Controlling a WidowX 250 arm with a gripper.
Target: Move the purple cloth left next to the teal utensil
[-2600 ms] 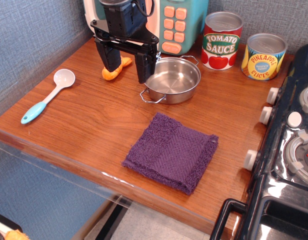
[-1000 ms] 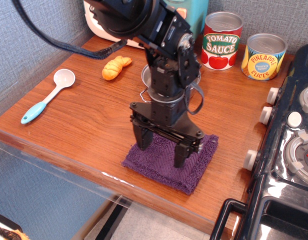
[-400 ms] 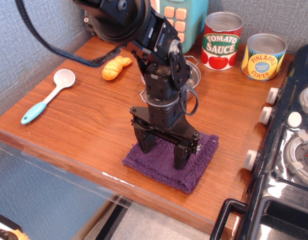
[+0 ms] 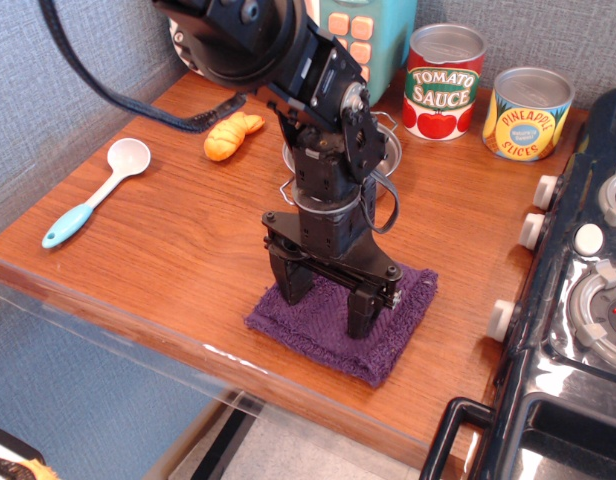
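one tool (image 4: 328,305) spread on one purple cloth (image 4: 388,345); two cans (image 4: 444,80).

Steel pan (image 4: 389,150) mostly hidden behind arm, only rim sliver at 3 o'clock of wrist showing; purple cloth (image 4: 388,340) centre covered by gripper (image 4: 326,308), fingertip contact with fabric unclear; toy appliance (image 4: 373,40) cut by top edge; stove (image 4: 578,300) cut by right and bottom edges

Glossy black arm (image 4: 323,130), black cable, two-fingered gripper (image 4: 326,302)
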